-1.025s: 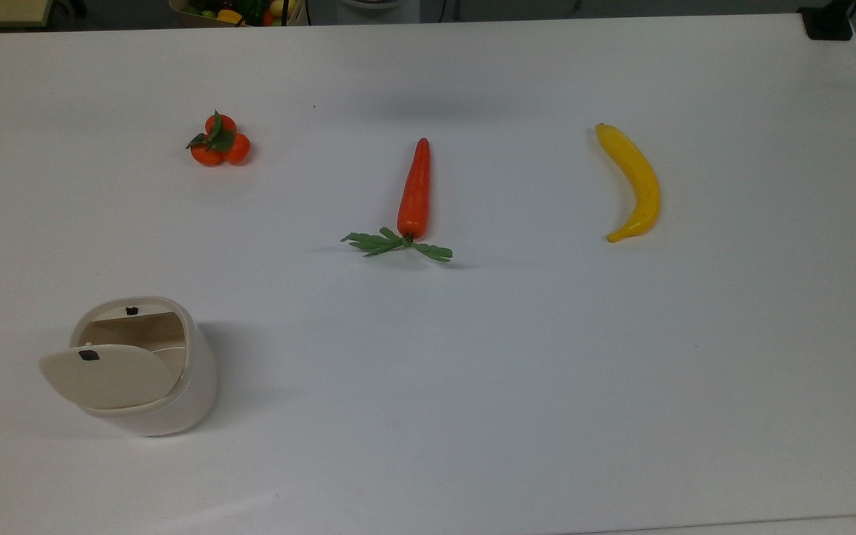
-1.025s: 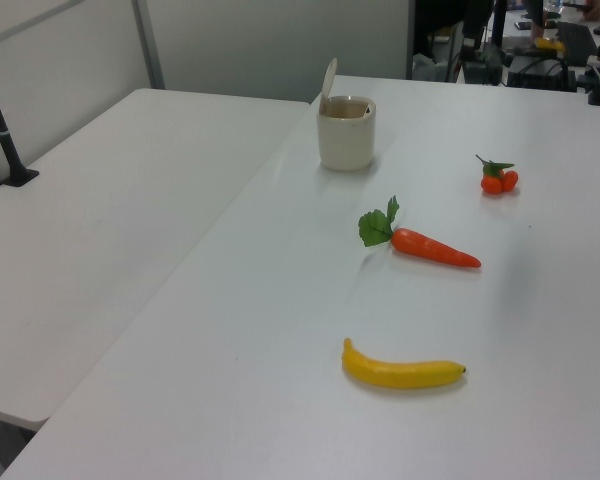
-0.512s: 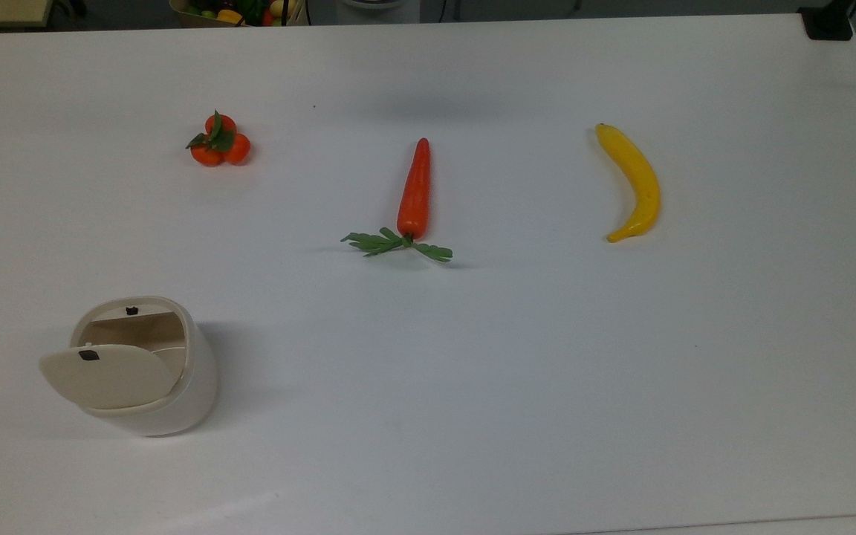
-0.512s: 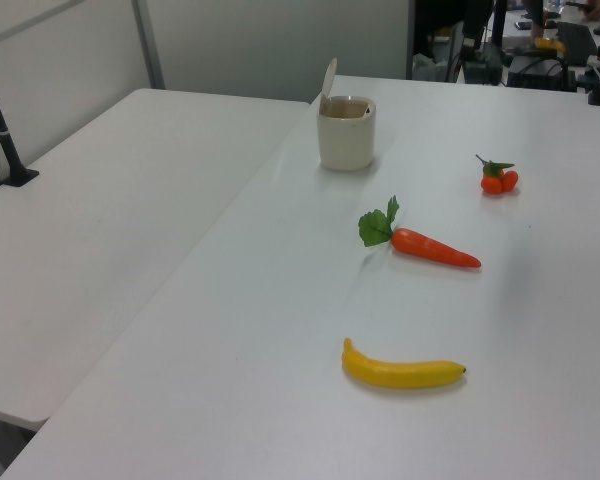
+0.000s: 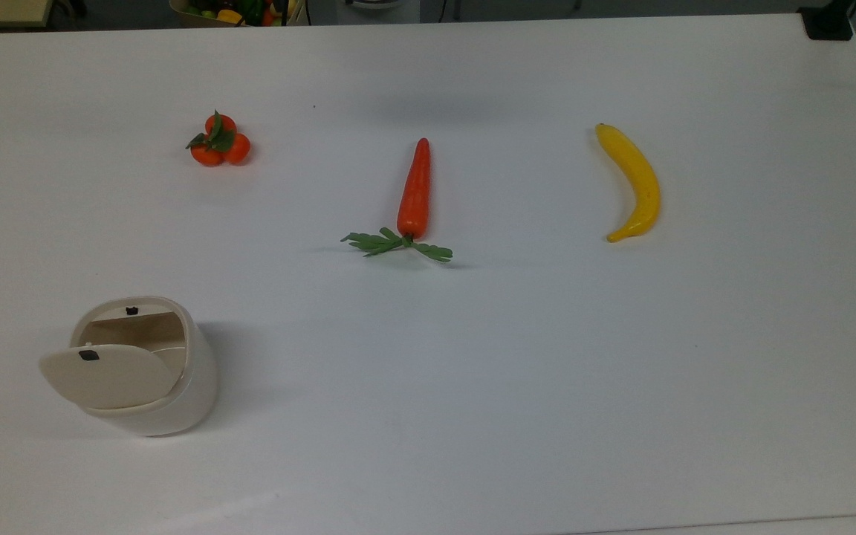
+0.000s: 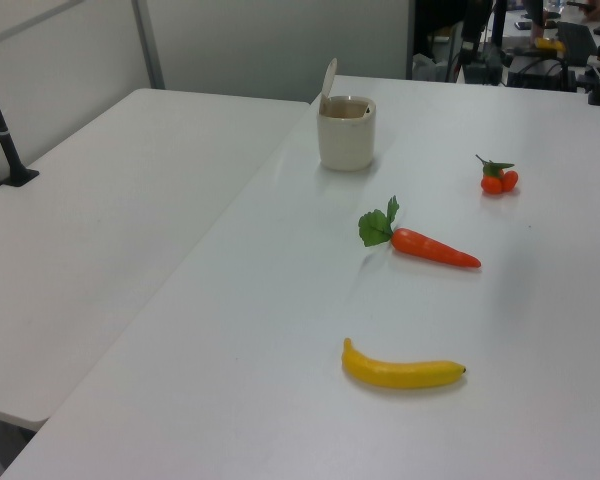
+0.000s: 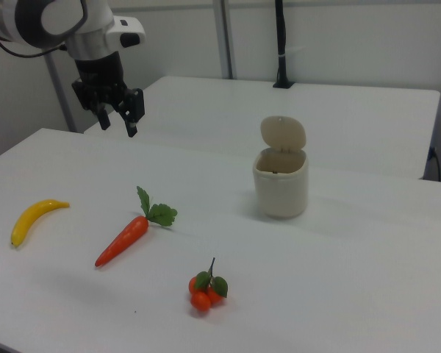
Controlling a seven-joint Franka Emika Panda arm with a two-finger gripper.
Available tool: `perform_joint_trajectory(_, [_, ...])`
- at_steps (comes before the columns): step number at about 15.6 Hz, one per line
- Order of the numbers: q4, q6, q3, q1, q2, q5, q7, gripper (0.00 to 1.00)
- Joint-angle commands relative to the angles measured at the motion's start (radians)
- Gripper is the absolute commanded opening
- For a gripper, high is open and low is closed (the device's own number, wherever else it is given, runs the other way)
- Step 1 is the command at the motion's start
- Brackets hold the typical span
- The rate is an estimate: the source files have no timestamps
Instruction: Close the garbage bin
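The garbage bin (image 7: pixel 281 187) stands upright on the white table (image 5: pixel 547 386), in the top view's lower left corner, its lid (image 7: pixel 283 134) raised on the hinge and well apart from the carrot (image 5: pixel 414 189), banana (image 5: pixel 634 181) and cherry tomatoes. The gripper (image 7: pixel 118 118) hangs high above the table at the right view's upper left, far from the bin, jaws parted and holding nothing. The approach looks barely begun (nothing touches the lid); next it likely must cross to the bin and press the lid down.
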Motion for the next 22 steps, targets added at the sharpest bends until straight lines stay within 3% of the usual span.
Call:
perform_joint_trajectory(1, [-0.020,0.035,-0.015,0.015,-0.007,0.027,-0.021,0.31])
perform_joint_trajectory(4, [-0.017,0.035,-0.015,0.018,0.005,0.029,-0.021,0.05])
perform_joint_trajectory(6, [-0.017,0.037,-0.015,0.018,0.005,0.031,-0.021,0.01])
perform_joint_trajectory(9, [-0.017,0.035,-0.014,0.020,0.011,0.037,-0.016,0.00])
perform_joint_trajectory(11, [-0.017,0.038,-0.014,0.018,0.024,0.078,-0.022,0.00])
perform_joint_trajectory(17, [-0.004,0.190,-0.014,0.005,0.068,0.084,-0.016,0.00])
perform_joint_trajectory(22, [0.004,0.402,-0.015,-0.023,0.131,0.083,-0.007,0.00])
